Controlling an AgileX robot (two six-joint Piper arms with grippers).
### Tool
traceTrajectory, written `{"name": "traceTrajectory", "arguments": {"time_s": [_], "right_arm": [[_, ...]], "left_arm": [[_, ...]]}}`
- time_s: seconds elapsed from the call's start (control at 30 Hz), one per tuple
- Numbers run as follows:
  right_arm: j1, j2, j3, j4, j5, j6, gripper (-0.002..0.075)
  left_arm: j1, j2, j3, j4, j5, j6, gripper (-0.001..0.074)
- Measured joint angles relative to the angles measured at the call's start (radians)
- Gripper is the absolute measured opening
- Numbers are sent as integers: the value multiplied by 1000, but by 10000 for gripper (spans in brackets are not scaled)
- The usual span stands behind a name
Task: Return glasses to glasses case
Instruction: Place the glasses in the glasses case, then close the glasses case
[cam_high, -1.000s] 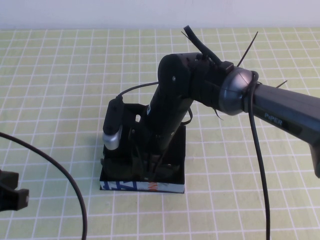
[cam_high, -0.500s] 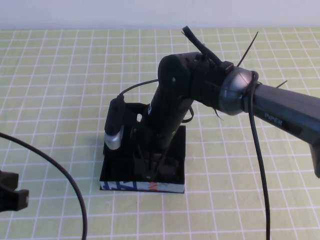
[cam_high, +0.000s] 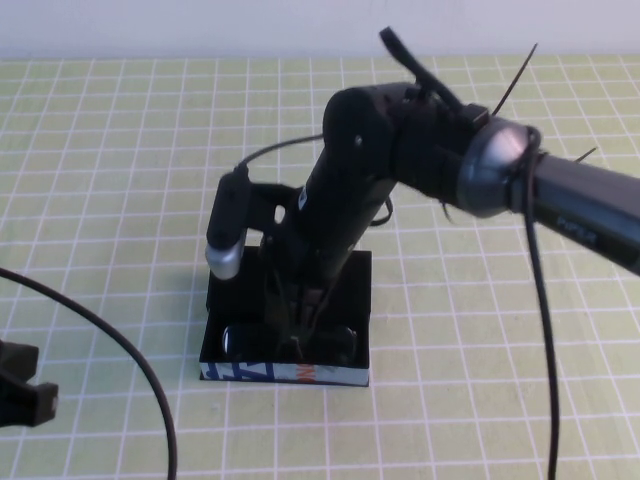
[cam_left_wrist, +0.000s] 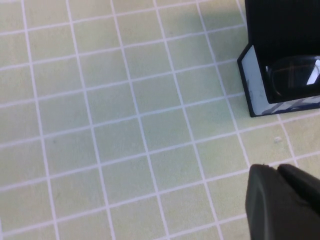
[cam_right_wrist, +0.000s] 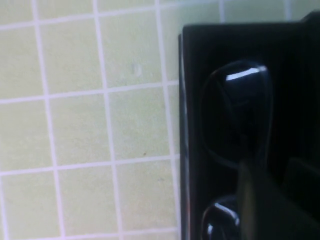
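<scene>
The glasses case (cam_high: 285, 373) lies open in the middle of the table, its printed front side towards me. The black glasses (cam_high: 240, 342) lie inside it, lenses up; one lens (cam_right_wrist: 240, 115) shines in the right wrist view and one lens (cam_left_wrist: 295, 80) in the left wrist view. My right gripper (cam_high: 300, 340) points down into the case just above the glasses' middle, open, its fingers apart and holding nothing (cam_right_wrist: 272, 167). My left gripper (cam_high: 20, 395) rests at the near left edge, shut and empty (cam_left_wrist: 276, 169), well clear of the case (cam_left_wrist: 255, 90).
A green gridded cloth (cam_high: 120, 200) covers the table. A black cable (cam_high: 130, 360) curves across the near left. The right arm (cam_high: 560, 200) reaches in from the right and hides the case's back part.
My right gripper has let go of the glasses and lifted slightly; the glasses stay lying in the case. The left arm has not moved.
</scene>
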Motion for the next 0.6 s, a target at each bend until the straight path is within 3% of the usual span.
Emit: {"name": "traceTrajectory", "arguments": {"time_s": [0.07, 0.17, 0.37, 0.6], "right_arm": [[0, -36, 0, 0, 9, 0, 46], [0, -91, 0, 0, 16, 14, 1], [-29, -154, 0, 11, 22, 167, -15], [-174, -146, 0, 33, -1, 314, -16]], "left_arm": [[0, 5, 0, -17, -6, 73, -3], [0, 31, 0, -83, -8, 261, -3], [0, 193, 0, -267, -13, 542, -3], [-6, 398, 0, -489, -86, 718, -3]]}}
